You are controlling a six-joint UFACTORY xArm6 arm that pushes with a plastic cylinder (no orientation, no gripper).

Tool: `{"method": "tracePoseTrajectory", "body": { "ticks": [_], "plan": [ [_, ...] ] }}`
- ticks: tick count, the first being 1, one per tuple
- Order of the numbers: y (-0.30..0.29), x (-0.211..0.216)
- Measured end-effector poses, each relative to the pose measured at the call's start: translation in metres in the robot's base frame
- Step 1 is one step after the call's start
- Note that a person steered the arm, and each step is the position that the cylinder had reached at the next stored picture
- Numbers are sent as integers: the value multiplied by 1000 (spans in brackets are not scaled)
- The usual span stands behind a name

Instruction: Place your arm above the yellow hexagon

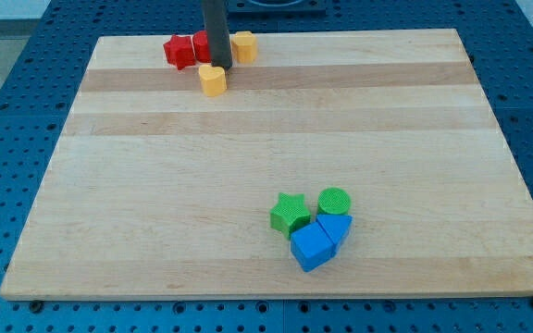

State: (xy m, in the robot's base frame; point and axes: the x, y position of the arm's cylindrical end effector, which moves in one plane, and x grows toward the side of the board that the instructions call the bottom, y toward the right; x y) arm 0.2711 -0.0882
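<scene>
Down at the view's bottom, right of centre, four blocks huddle together: a blue cube [311,247] nearest, a second blue block [336,228] touching its upper right, a green star [290,215] on the left and a green cylinder [334,201] behind. All of that sits well apart from the action, with a wide stretch of wooden worktop [155,213] between.

Up to the view's top, and here is the business end. A yellow heart-like block [213,80] comes first, just below the rod. The tip [218,66] rests right above that block, almost touching it. No gripper on this arm, only a bare rod, so it holds nothing at all.

Now the key relation: the yellow hexagon [243,45] lies just to the tip's right and slightly farther up the view, very near the rod's side. It has no real long axis, being near-round. The shift called for looks short, rightward and up.

To the rod's left, a red star-like block [179,51] sits with another red block [201,43] partly hidden behind the rod. They lie on the far side from the hexagon, so they probably stay clear; the yellow heart-like block is the one that could get nudged.
</scene>
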Motion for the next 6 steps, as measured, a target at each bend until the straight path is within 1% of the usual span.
{"method": "tracePoseTrajectory", "body": {
  "ticks": [1,2,3,4,5,6],
  "plan": [
    [31,17],
    [88,12],
    [125,-17],
    [119,-60],
    [91,-79],
    [66,-79]
  ]
}}
